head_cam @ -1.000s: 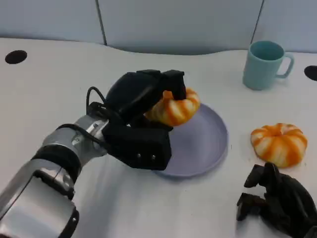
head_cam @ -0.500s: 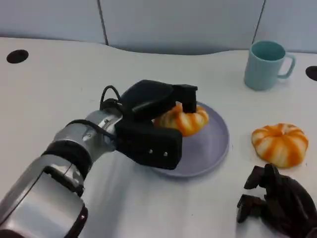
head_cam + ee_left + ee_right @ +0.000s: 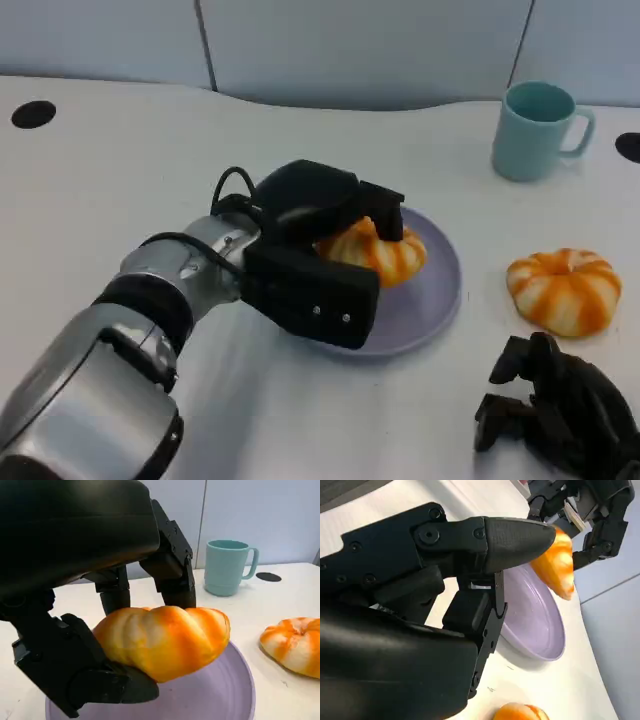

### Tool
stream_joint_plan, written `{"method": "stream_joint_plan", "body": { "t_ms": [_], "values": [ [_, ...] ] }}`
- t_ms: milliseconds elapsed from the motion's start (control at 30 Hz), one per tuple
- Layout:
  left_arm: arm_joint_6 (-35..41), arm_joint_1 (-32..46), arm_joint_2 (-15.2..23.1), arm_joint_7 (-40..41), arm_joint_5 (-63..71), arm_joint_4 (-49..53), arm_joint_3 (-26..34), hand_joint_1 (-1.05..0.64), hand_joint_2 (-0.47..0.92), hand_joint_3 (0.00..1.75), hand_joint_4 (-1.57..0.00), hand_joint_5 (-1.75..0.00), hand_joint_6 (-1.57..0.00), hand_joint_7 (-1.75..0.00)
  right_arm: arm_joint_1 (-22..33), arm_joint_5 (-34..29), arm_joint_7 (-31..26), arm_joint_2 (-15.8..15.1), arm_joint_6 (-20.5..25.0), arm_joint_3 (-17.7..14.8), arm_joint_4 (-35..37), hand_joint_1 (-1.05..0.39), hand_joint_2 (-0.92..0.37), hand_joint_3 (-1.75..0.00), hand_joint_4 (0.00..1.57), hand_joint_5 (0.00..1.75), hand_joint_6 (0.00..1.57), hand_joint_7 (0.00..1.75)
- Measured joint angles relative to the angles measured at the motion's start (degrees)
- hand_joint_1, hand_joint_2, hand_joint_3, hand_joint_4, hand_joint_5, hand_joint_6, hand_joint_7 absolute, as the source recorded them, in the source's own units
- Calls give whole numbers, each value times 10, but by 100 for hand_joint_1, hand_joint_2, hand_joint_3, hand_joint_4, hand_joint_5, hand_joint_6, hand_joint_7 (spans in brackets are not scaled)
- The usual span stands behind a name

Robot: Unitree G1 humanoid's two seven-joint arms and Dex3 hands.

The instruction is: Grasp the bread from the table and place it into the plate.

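Your left hand (image 3: 320, 235) holds the bread (image 3: 380, 250) over the plate (image 3: 430, 300), fingers (image 3: 172, 565) clamped on it from above and the thumb under it. In the left wrist view the bread sits just above the plate's lavender floor, tilted, and you cannot tell for sure whether its low edge touches the plate. The plate lies on the white table (image 3: 120, 180), near the middle, partly covered by your left hand. A second bread (image 3: 563, 290) lies on the table to the right of the plate, apart from its rim. A teal mug (image 3: 537, 130) stands upright farther back on the right, well apart from the plate, its handle pointing right. Your right hand (image 3: 555, 415) rests low at the near right of the table, just in front of the second bread, fingers curled in with nothing in them. In the right wrist view its fingers (image 3: 470, 545) reach toward the plate and the held bread beyond.
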Motion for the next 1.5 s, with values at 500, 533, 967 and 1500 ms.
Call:
{"method": "stream_joint_plan", "body": {
  "t_ms": [500, 533, 967, 1500],
  "values": [
    [54, -15, 1, -94, 13, 0, -20, -81, 92, 32, 0, -30, -18, 0, 1, 0, 5, 0, -3, 0, 2, -45, -92, -44, 126, 111, 113, 104],
    [54, -15, 2, -100, 13, -1, -20, -81, 92, 30, 0, -30, -19, -1, 1, 0, 5, 0, -3, 0, 2, -45, -92, -44, 126, 111, 113, 104],
    [0, 24, 31, -189, -132, -23, 98, -77, 92, 28, 0, -35, -21, -2, -1, 3, 5, 1, -2, -2, 4, -46, -92, -43, 126, 112, 115, 102],
    [47, 212, 9, -543, -527, -145, 369, -68, 92, 21, -28, -52, -33, -5, -5, 2, 14, 0, -10, -5, 15, -46, -92, -45, 126, 112, 115, 101]
  ]
}}
